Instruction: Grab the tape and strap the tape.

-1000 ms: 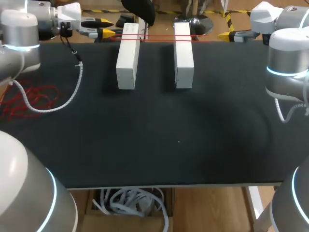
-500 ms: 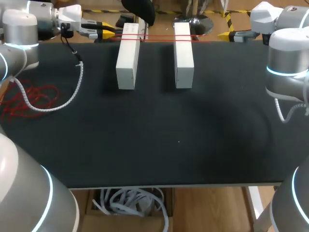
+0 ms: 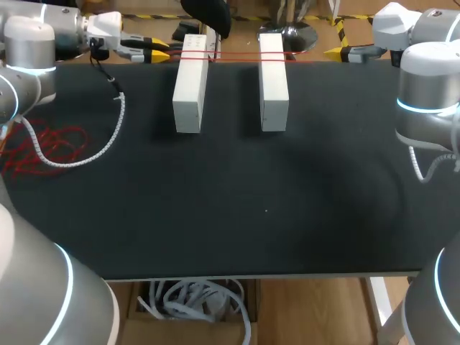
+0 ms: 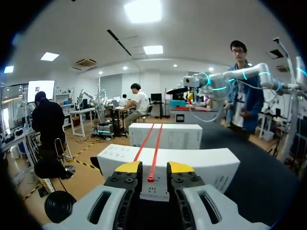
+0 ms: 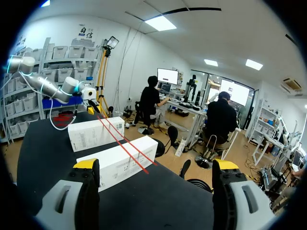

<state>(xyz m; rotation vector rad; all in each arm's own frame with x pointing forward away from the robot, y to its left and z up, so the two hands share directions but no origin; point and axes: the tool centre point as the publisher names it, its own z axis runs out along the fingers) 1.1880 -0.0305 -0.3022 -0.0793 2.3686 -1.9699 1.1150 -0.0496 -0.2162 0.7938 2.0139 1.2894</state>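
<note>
At far edge of black table [image 3: 287, 201], red tape [image 3: 233, 54] lies taut across far ends of two white boxes set side by side with gap between: left box [image 3: 190, 86], right box [image 3: 273, 83]. Just beside left box, left gripper [image 3: 159, 47]; tape end runs right into it, but whether pinched or loose cannot tell. At far right, right gripper [image 5: 156, 164] well apart from boxes, fingers spread wide, holding nothing.

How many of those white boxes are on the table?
2: the left box lies near the table's far edge, the right box parallel beside it, apart. None seems hidden.
</note>
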